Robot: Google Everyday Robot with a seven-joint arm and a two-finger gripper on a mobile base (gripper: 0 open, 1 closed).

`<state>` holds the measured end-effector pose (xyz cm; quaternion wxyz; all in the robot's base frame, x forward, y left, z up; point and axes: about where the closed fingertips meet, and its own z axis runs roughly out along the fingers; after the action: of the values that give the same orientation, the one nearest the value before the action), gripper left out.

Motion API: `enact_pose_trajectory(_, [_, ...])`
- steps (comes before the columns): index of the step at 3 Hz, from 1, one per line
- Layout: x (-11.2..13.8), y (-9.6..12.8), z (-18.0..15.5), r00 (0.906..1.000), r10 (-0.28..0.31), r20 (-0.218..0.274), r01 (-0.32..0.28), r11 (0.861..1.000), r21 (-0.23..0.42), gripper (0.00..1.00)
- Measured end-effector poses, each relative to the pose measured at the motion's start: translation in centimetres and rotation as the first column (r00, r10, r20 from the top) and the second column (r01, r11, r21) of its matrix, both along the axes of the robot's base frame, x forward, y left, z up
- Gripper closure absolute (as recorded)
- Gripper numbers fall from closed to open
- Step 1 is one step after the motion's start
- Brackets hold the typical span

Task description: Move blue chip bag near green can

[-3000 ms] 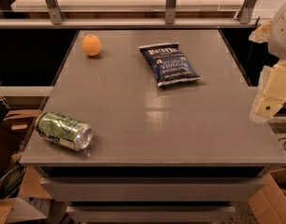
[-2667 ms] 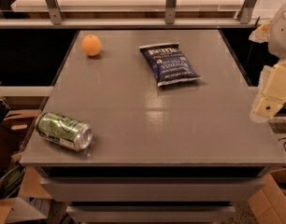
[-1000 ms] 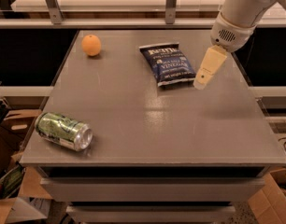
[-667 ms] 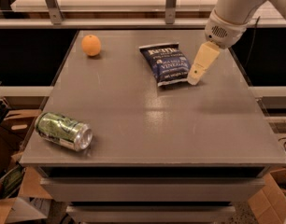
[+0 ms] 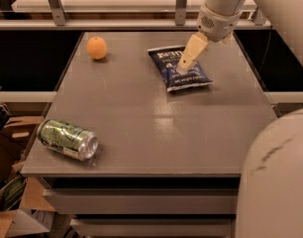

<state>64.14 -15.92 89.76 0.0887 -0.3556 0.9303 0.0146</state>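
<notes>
The blue chip bag point(image 5: 179, 70) lies flat at the back middle of the grey table point(image 5: 156, 118); it is dark navy with white lettering. The green can point(image 5: 67, 139) lies on its side at the table's front left corner, far from the bag. My gripper point(image 5: 183, 67) hangs from the white arm that reaches in from the upper right. Its cream fingers point down and left, right over the middle of the bag. I cannot tell whether it touches the bag.
An orange fruit point(image 5: 96, 47) sits at the back left of the table. A metal rail with posts point(image 5: 181, 4) runs behind the table. A white part of the robot point(image 5: 277, 182) fills the lower right corner. Cardboard boxes point(image 5: 13, 133) stand on the floor to the left.
The arm has swung in from the right edge of the table toward the left. The gripper now hangs over the bag. The bag, can and orange have not moved.
</notes>
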Motion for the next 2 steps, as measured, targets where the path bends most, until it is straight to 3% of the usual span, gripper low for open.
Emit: enact_pose_trajectory(2, [2.0,4.4,-1.0,0.9891,-0.14,-0.045,0.142,0.989,0.05,0.0])
